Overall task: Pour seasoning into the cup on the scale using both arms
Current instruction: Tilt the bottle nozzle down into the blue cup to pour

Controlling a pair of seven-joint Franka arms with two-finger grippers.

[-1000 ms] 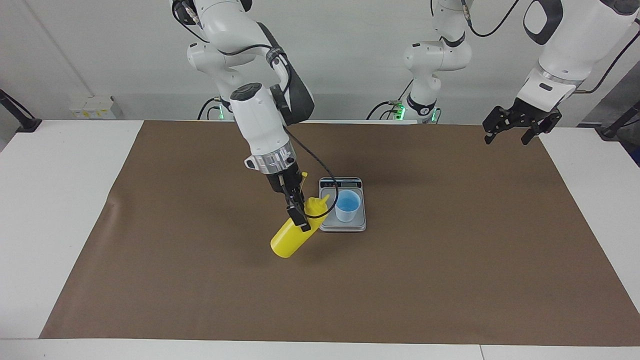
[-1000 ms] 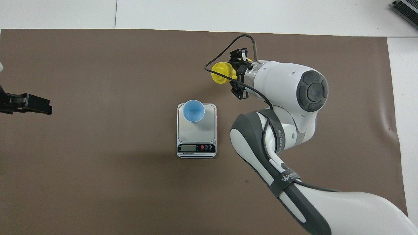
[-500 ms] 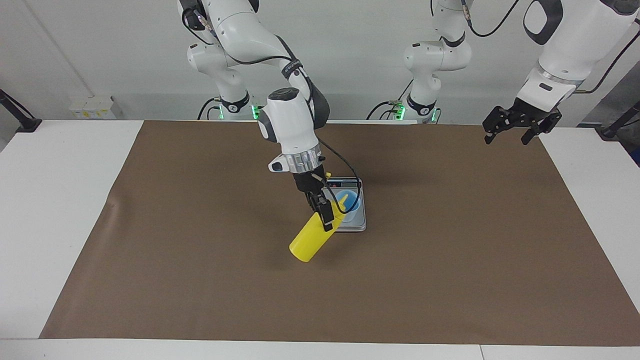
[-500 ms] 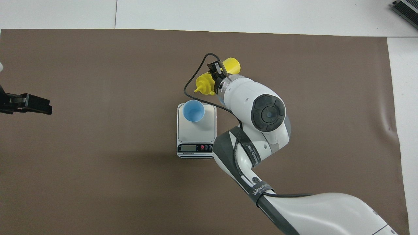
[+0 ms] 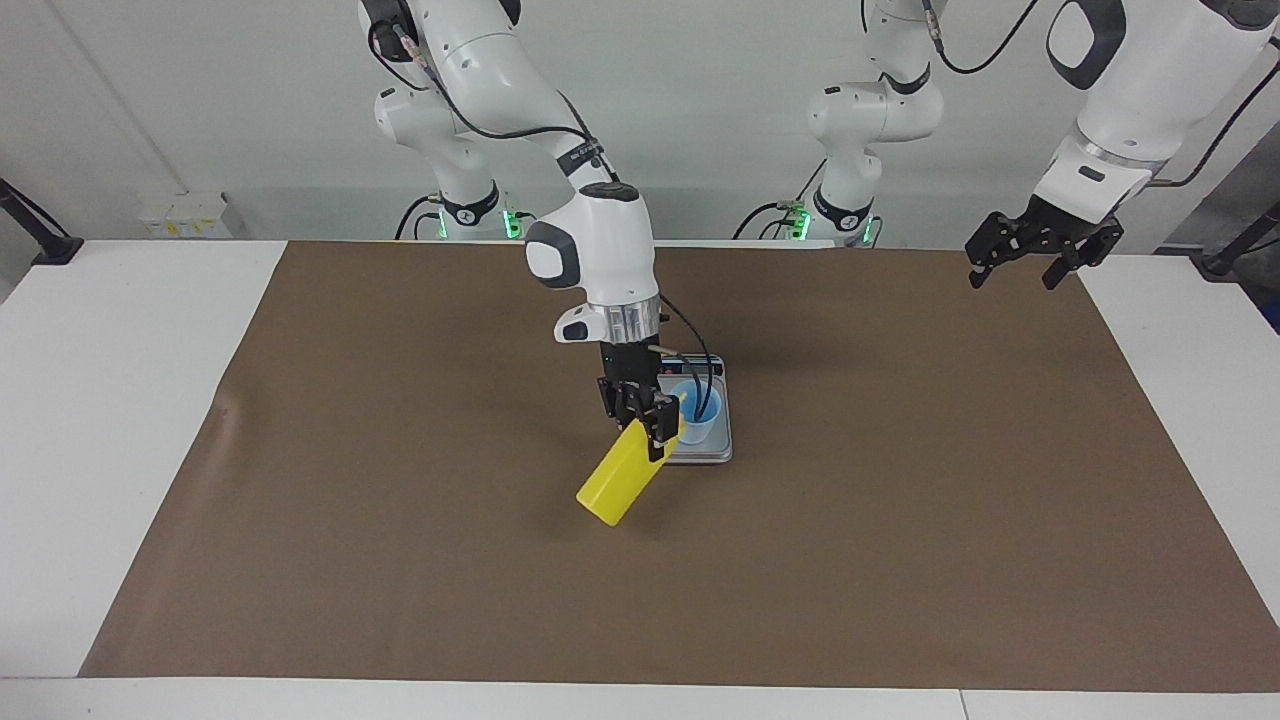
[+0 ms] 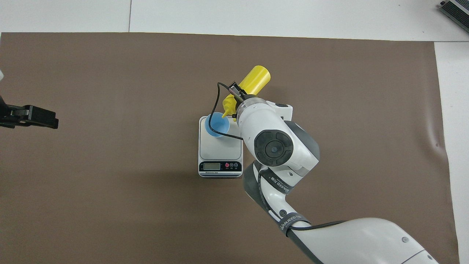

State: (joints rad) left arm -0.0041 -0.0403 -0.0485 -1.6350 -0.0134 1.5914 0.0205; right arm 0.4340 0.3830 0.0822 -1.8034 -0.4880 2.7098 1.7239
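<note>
Right gripper (image 5: pixel 640 415) pinching seasoning bottle (image 5: pixel 618 482), tilted, nozzle over cup (image 6: pixel 217 124) on scale (image 6: pixel 220 150). Left gripper (image 5: pixel 1040 255) spread, waiting over mat (image 5: pixel 900 560) edge.

White jointed arms (image 5: pixel 600 240) with dark grey joint caps, black cables and black hands.
</note>
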